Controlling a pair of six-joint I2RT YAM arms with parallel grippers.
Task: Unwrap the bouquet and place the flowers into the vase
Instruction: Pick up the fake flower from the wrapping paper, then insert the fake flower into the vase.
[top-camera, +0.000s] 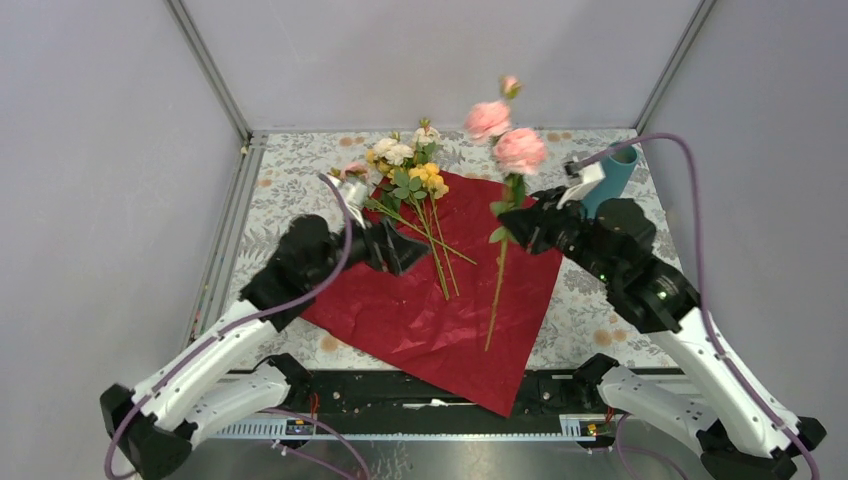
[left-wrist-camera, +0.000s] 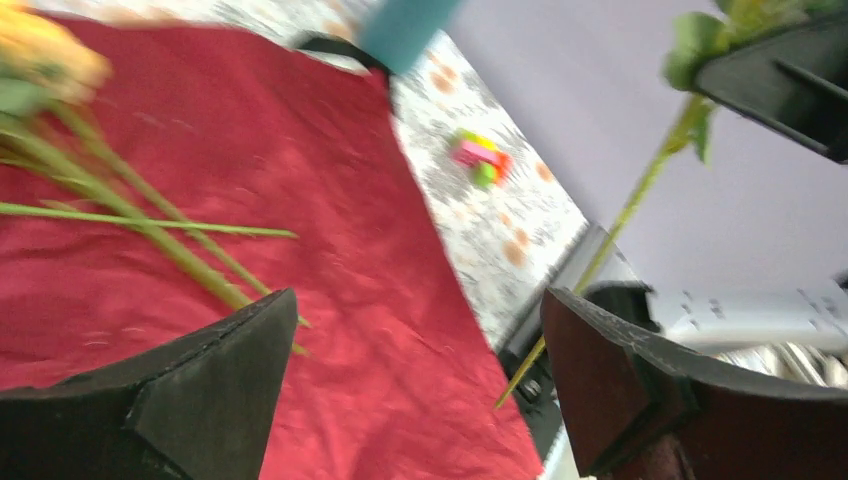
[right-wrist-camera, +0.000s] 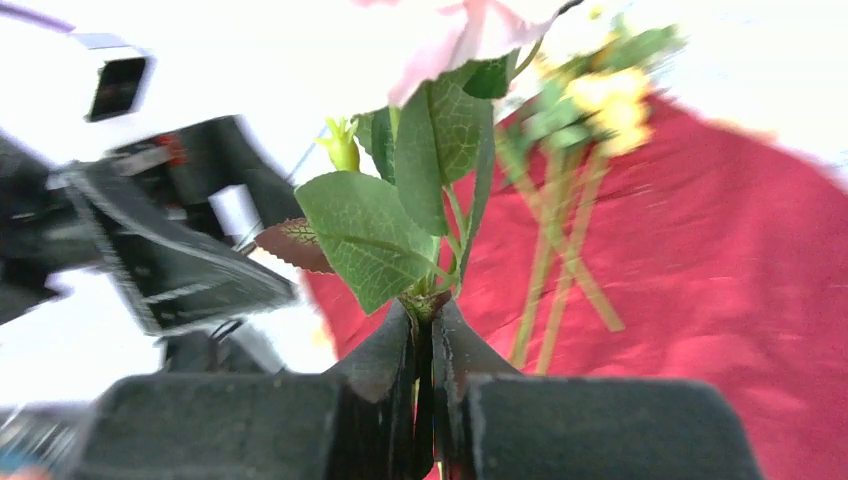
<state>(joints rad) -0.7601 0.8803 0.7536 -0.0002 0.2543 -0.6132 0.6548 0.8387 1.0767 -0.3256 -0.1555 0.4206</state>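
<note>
My right gripper (right-wrist-camera: 428, 335) is clamped on the stem of the pink flowers (top-camera: 519, 150), just below the leaves, over the right edge of the dark red paper (top-camera: 430, 310) at centre frame in the top view. The cream and yellow flowers (top-camera: 405, 165) lie on the paper's upper part, stems pointing down-frame. My left gripper (left-wrist-camera: 417, 305) hangs over the paper's left side, fingers wide apart, holding nothing. The paper lies spread on a flower-printed tablecloth (top-camera: 590, 310), boxed in by plain grey walls (top-camera: 440, 60). The teal vase (top-camera: 612, 182) stands at upper right, just behind my right arm; part of its inside shows. A small multicoloured toy (left-wrist-camera: 480, 160) sits on the cloth.
</note>
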